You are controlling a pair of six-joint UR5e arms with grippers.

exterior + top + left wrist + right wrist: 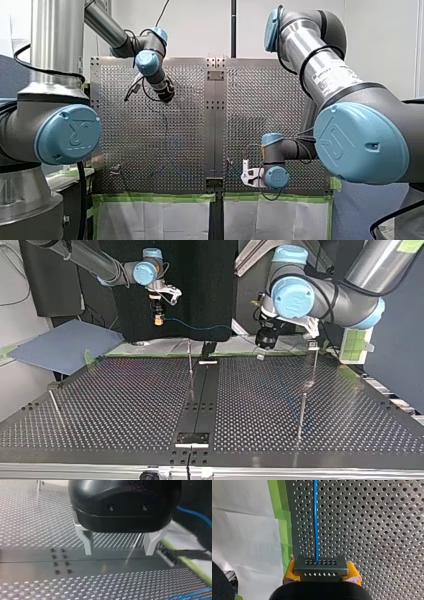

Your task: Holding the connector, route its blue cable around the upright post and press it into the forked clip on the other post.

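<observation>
At the top view's far left, my right end effector [159, 316] hangs above the perforated surface [125, 405], its yellow pads [289, 573] clamped on the connector [320, 566]. The blue cable [315, 517] runs from it toward the right. My left end effector [118, 545] is at far right with its fingers spread wide and empty, near a thin post [314, 362].

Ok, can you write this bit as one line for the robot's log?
right gripper: shut on connector | cable: hanging free, round no post yet | left gripper: open, empty
</observation>
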